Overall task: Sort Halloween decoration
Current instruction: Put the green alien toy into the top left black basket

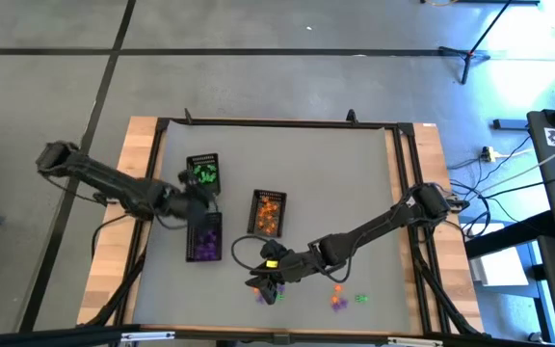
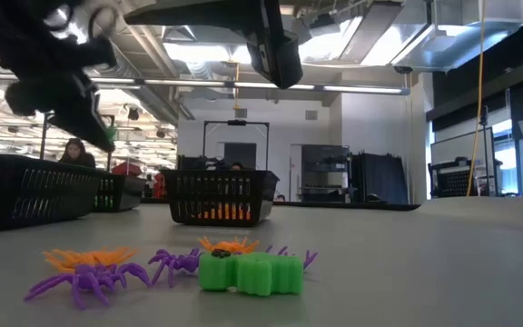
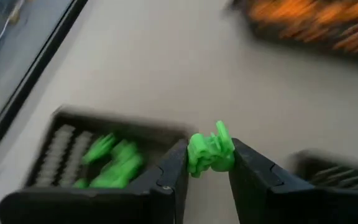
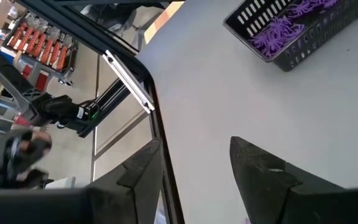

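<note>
Halloween decoration, one small green plastic trinket (image 3: 211, 151), sits pinched in your left gripper (image 3: 209, 177) beside the black mesh tray of green pieces (image 3: 67, 163), left-centre in the high view, likely for dropping. Your right gripper (image 4: 194, 168), fingers apart and empty, waits over loose trinkets (image 1: 340, 300) lower centre.

Bright overhead room light; left wrist view smeared by motion blur.

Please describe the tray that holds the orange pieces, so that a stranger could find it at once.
On the grey table, three black trays sit left of centre. The orange tray is the one nearest the middle, standing alone to the right of the green tray and the purple tray. Only it holds orange pieces.
</note>
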Motion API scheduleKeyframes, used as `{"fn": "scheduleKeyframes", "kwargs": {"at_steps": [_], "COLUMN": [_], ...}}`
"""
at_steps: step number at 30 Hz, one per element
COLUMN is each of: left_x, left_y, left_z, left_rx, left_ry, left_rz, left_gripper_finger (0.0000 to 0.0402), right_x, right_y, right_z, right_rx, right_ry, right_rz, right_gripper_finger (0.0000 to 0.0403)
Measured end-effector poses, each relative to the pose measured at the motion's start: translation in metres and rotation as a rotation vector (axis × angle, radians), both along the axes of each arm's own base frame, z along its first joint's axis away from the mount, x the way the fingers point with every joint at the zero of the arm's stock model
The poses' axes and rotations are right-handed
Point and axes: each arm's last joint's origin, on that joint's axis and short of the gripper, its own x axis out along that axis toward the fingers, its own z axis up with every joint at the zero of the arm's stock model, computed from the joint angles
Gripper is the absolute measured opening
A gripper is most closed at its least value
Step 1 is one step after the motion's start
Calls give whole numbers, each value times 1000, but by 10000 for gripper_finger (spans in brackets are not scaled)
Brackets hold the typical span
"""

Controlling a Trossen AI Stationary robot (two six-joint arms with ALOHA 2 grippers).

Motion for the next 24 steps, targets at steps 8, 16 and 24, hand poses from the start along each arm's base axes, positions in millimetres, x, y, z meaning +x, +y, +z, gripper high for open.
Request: {"fn": "scheduleKeyframes", "kwargs": {"at_steps": [8, 16, 24], "left_x": [-15, -13, -16], "left_y": [39, 47, 52], "left_z": [19, 29, 28], "left_rx": [-20, -29, -34], "left_ry": [-10, -38, -41], "left_rz": [168, 228, 297], "left_gripper_finger": [99, 180, 218], "right_x": [0, -1, -5], "right_y": [0, -1, 7], "right_z": [-1, -2, -2], "right_rx": [-21, -40, -46], "right_ry": [0, 12, 11], "right_rz": [-6, -12, 0], "right_gripper_finger": [185, 185, 185]}}
